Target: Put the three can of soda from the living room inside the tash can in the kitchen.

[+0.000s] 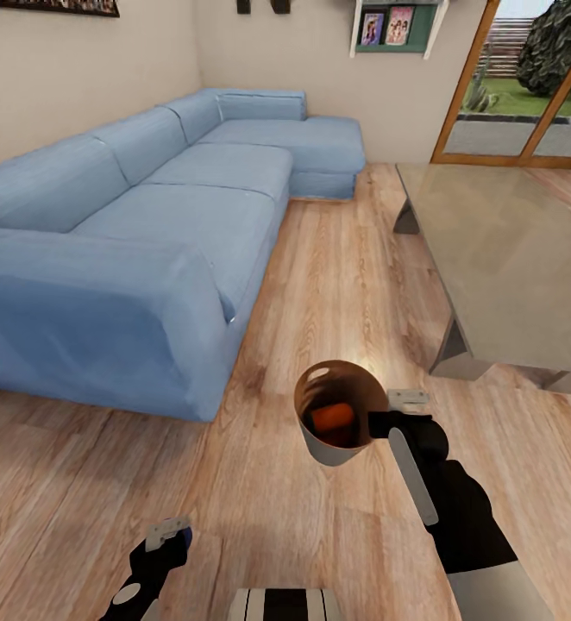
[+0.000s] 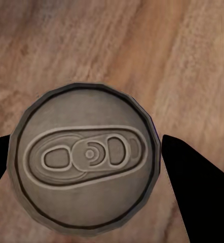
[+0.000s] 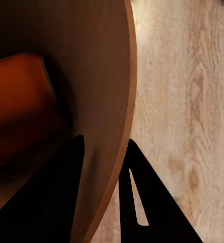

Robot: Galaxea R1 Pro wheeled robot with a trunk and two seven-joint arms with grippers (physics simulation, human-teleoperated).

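Light wood planks run across the living room floor, with a blue sofa along the wall at the left and a long low grey table at the right; low at the left the left gripper hangs over the boards, and its wrist camera looks straight down on the silver top of a soda can sitting between the two dark fingers, which press its sides, so it looks clamped on that can; further right the right gripper pinches the rim of the trash can, one finger inside the wall and one outside, holding it tilted above the floor; an orange can lies at the bottom of it. The held can is well apart from the bin, so I judge the next drop calls for carrying it over the mouth, centring it clear of the rim, then letting go.
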